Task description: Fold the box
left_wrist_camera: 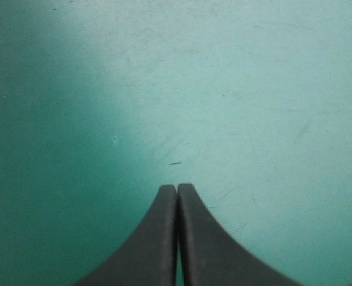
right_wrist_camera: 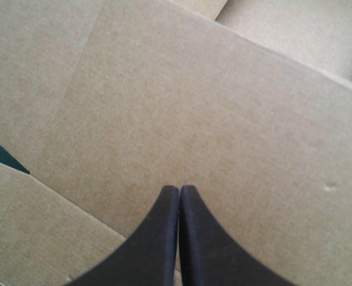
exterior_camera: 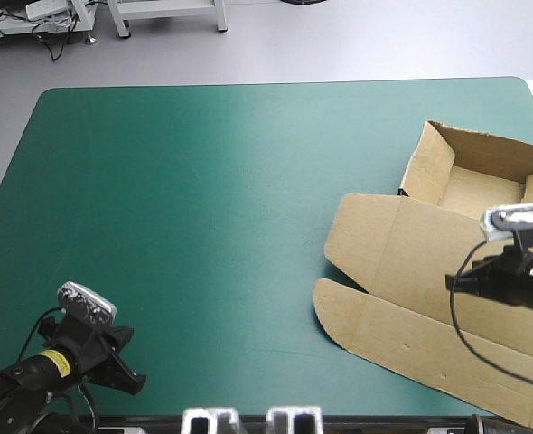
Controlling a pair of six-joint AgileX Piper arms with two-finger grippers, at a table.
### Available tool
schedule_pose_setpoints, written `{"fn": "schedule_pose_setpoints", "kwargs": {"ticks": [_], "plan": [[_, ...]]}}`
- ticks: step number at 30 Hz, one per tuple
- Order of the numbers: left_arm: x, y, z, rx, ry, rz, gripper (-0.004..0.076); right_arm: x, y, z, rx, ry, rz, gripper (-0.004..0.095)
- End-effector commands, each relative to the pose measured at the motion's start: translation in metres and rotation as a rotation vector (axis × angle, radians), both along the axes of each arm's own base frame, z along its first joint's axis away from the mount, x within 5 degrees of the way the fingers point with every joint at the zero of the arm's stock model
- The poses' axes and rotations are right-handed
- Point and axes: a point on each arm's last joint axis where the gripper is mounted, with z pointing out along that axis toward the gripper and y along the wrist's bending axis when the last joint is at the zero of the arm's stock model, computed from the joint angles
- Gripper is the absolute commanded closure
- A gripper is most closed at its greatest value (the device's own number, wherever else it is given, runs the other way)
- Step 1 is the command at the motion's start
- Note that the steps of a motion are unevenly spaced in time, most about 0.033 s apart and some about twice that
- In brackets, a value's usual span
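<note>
Lying along the right edge of the surface, the brown box is seen partly formed. Toward the far right corner its walls are raised into an open tray, the floor of which is left uncovered. From the tray the lid is spread flat on the teal-green cover toward the near edge, and it ends in a rounded flap at the left side. Part of the board is cut off by the right edge of the high view.

The right claw is held over the flat lid panel, near the tray. Its black fingers are pressed together into one pointed arch, and nothing is seen gripped between them; only brown board is shown ahead of and under them, with a sliver of the cover at one side.

The left claw is placed at the near left corner of the surface, well apart from the box. Its fingers are likewise brought fully together, with nothing held, and only bare cover is seen ahead of them.
</note>
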Motion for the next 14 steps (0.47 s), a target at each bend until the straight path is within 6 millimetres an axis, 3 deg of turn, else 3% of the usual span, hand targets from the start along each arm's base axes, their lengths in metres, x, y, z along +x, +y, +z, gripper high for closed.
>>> {"fn": "schedule_pose_setpoints", "kwargs": {"ticks": [1, 8, 14], "plan": [[-0.005, -0.004, 0.012, -0.064, -0.106, -0.07, 0.0734, -0.018, 0.005, -0.008, -0.01, -0.109, -0.009, 0.0912], [-0.011, -0.003, 0.014, -0.075, -0.136, -0.088, 0.0734, -0.047, 0.013, -0.043, -0.027, -0.135, 0.005, 0.0913], [-0.012, -0.006, 0.014, -0.052, -0.146, -0.16, 0.0734, -0.054, 0.016, -0.055, -0.027, -0.145, 0.021, 0.0913]]}}
